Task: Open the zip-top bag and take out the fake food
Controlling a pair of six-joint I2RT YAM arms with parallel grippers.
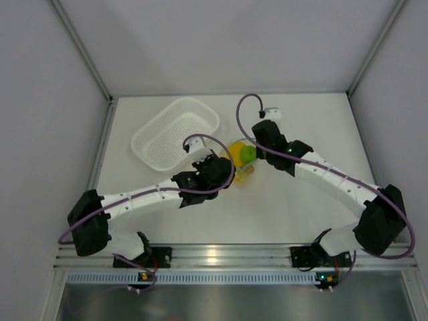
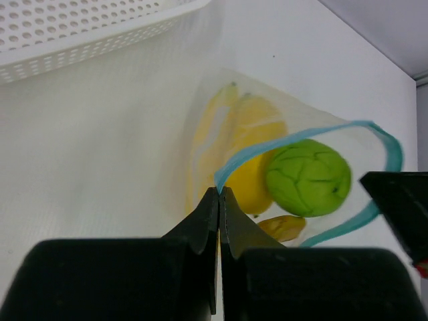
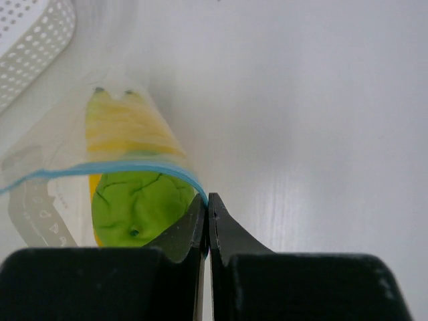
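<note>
One zip-top bag [image 2: 281, 100] sits on the table [image 1: 287, 200] near one white basket [image 2: 100, 40], its mouth agape. It holds three toy fruits: one banana bunch [image 2: 231, 120], one green ball [image 2: 307, 177] and one yellow-orange fruit [image 2: 281, 227]. The left gripper [image 2: 219, 194] and the right gripper [image 3: 206, 200] each clamp its blue zip strip [image 2: 374, 130] from opposite sides.

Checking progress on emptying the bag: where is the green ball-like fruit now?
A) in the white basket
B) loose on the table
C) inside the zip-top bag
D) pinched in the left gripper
C: the green fruit lies within the zip-top bag, framed by its blue zip strip.
</note>
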